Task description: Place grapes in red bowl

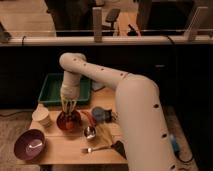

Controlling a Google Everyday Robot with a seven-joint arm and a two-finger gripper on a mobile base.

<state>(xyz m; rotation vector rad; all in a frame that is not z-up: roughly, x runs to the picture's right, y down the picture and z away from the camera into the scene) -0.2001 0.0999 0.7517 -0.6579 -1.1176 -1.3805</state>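
Observation:
The red bowl (68, 121) sits on the wooden table (65, 147), left of centre. My gripper (68, 106) points down at a slant, directly over the bowl, its fingers reaching to the bowl's rim. The grapes are not visible; the gripper hides the space at the bowl's middle. The white arm (115, 85) reaches in from the right.
A purple bowl (30, 142) sits at the front left. A cream cup (42, 116) stands left of the red bowl. A green tray (54, 89) lies behind. A small metal cup (90, 132), a blue item (101, 115) and a fork (92, 148) lie to the right.

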